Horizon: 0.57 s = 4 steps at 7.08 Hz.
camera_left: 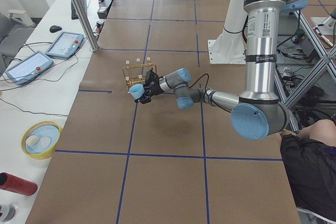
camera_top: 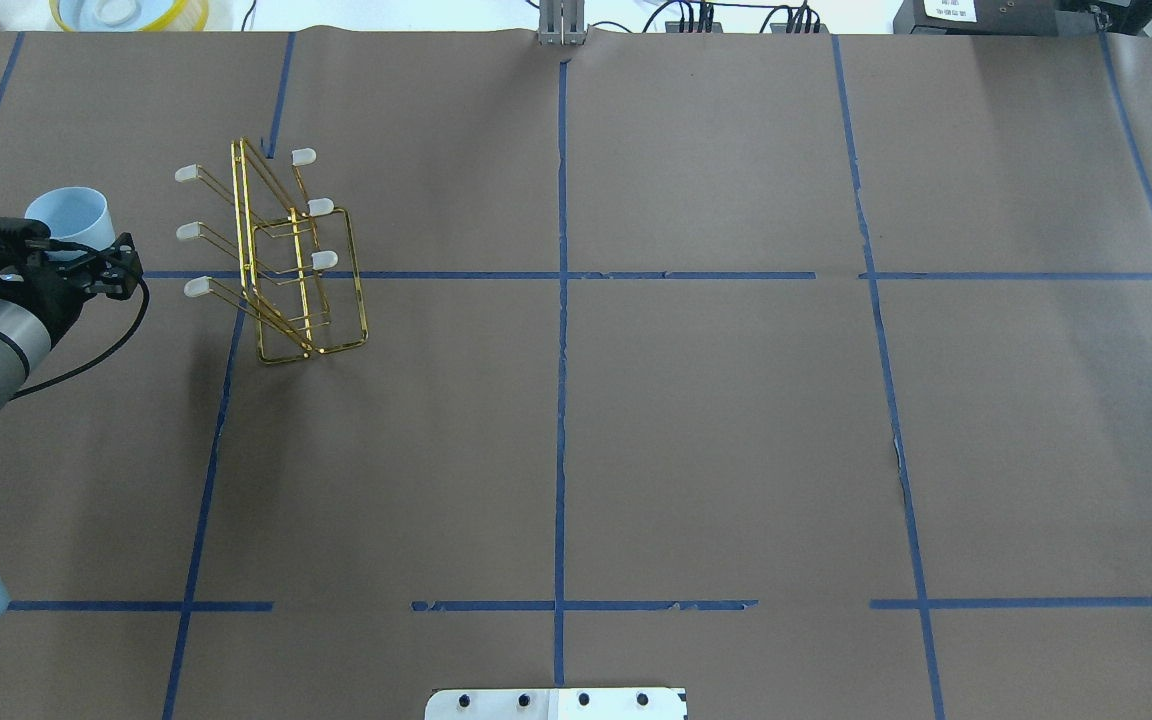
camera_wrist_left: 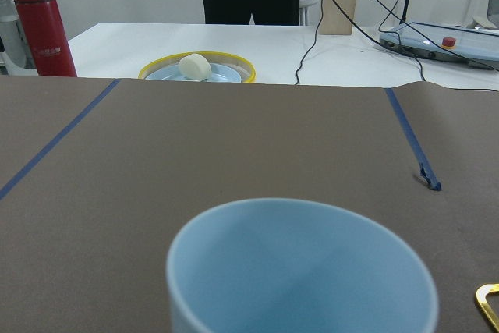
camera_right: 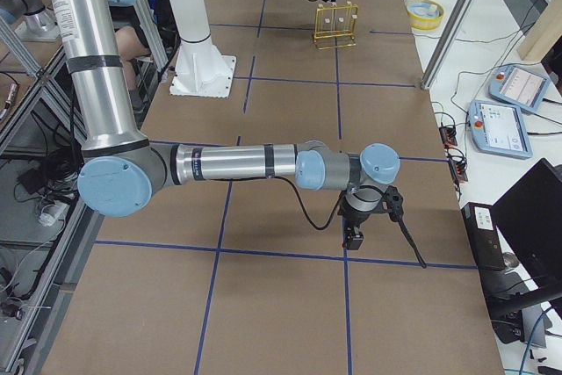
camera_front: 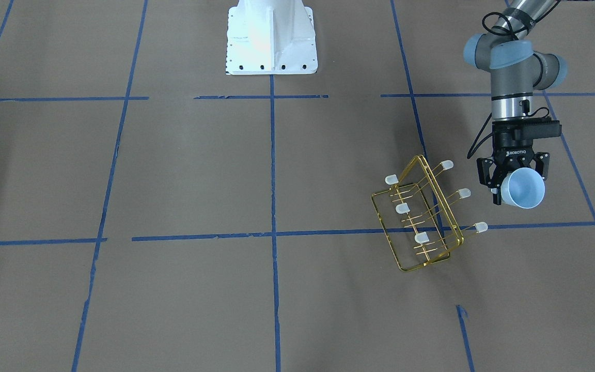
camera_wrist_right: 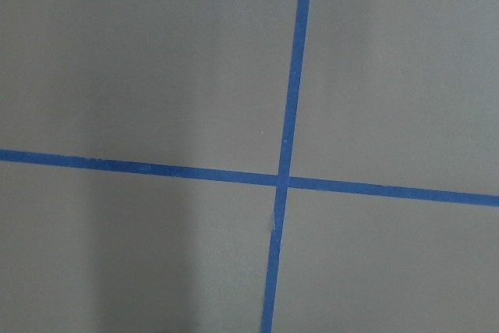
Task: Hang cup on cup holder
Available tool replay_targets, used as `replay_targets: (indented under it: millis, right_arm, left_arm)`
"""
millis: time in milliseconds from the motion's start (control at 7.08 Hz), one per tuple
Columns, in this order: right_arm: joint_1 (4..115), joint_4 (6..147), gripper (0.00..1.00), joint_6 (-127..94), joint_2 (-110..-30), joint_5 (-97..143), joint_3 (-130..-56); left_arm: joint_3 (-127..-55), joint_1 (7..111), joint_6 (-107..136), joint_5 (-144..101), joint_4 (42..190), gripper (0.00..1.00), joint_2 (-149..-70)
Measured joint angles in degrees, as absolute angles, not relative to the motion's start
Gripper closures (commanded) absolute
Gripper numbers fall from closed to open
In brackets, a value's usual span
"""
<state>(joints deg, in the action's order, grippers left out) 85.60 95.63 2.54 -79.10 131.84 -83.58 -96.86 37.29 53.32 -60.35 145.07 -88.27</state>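
One cup (camera_top: pixel 69 213) sits clamped in the left gripper (camera_front: pixel 513 174), just left of the cup holder (camera_top: pixel 298 272). Carrying seems the step in hand; next, its mouth must turn onto a capped prong (camera_top: pixel 198 286). Far right, the right gripper (camera_right: pixel 355 236): finger state cannot be told.

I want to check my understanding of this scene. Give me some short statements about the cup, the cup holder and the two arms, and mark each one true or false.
1. The left gripper holds the cup. True.
2. The cup hangs on a prong. False: it is held beside the cup holder, whose six prongs are all bare.
3. The cup holder stands on the table. True.
4. The right gripper is next to the cup holder. False: it is far from it, above a crossing of blue tape lines.
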Motion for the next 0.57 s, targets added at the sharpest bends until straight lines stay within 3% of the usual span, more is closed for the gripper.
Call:
replay_targets:
  millis: [565]
  right_arm:
    - [85.61,95.63,0.00,2.53,-79.10,131.84,-83.58]
  left_arm:
    - [-106.12,40.08,29.19,-63.49,140.37,0.00,-85.49]
